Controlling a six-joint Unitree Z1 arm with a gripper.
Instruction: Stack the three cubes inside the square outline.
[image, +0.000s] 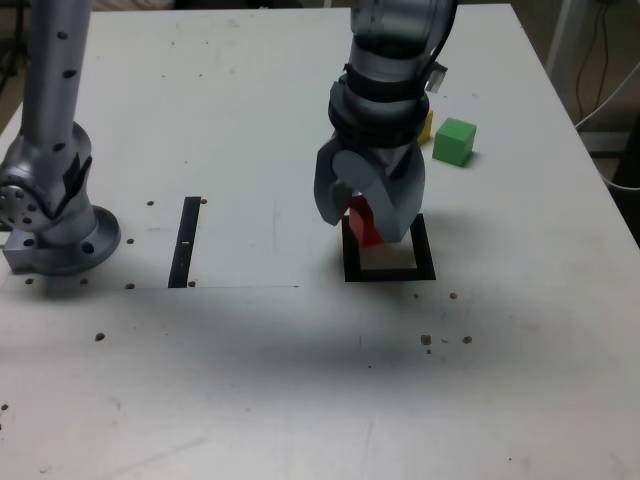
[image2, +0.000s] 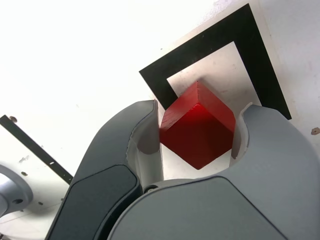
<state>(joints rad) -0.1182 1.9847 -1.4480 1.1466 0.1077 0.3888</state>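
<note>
Claw (image2: 198, 122) grips red cube (image2: 199, 127) above white table (image: 230, 380)

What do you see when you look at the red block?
The small matte red cube looks solid and plain, with flat faces and straight edges. It sits tilted, a corner pointing down, between the two jaws of the grey end effector, which seem to grip it. It's over the thick black square outline; I can't tell whether it touches the surface below.
</note>
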